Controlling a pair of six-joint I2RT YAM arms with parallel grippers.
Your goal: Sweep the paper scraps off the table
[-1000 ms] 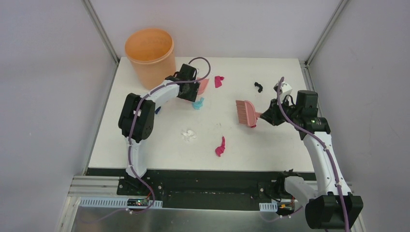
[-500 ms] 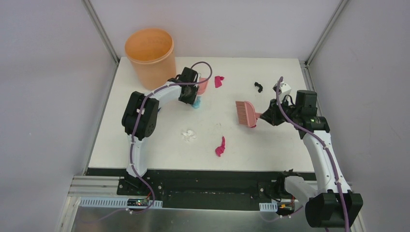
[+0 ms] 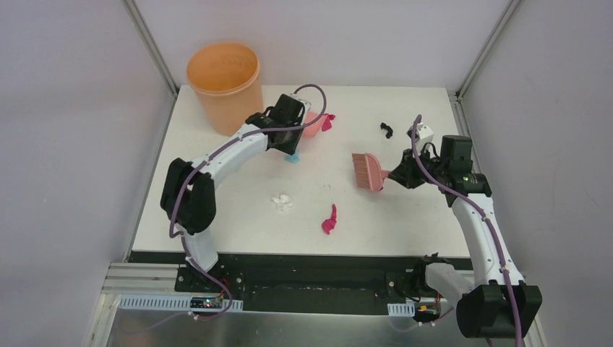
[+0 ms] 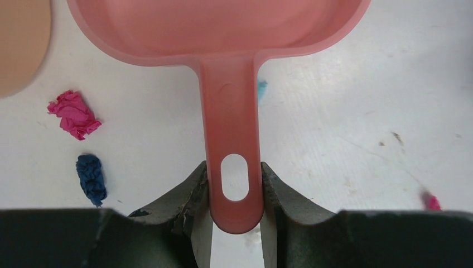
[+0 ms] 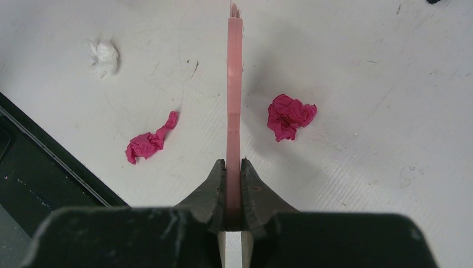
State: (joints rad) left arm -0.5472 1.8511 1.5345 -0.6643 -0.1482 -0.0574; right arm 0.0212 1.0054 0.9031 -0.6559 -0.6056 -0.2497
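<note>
My left gripper is shut on the handle of the salmon-pink dustpan, at the back middle of the white table. A magenta scrap lies at the pan's right edge and a light blue one just near of the gripper. My right gripper is shut on the salmon-pink brush. Other scraps are a magenta one, a white one, a black one, and a magenta one beside the brush.
An orange bucket stands at the back left corner. The left wrist view shows a magenta wad and a dark blue wad left of the handle. Metal frame posts rise at the back corners. The table's black front edge runs before the arm bases.
My left arm has stretched out and carried the dustpan right, up to the magenta scrap at the back. The right arm and brush have barely moved.
</note>
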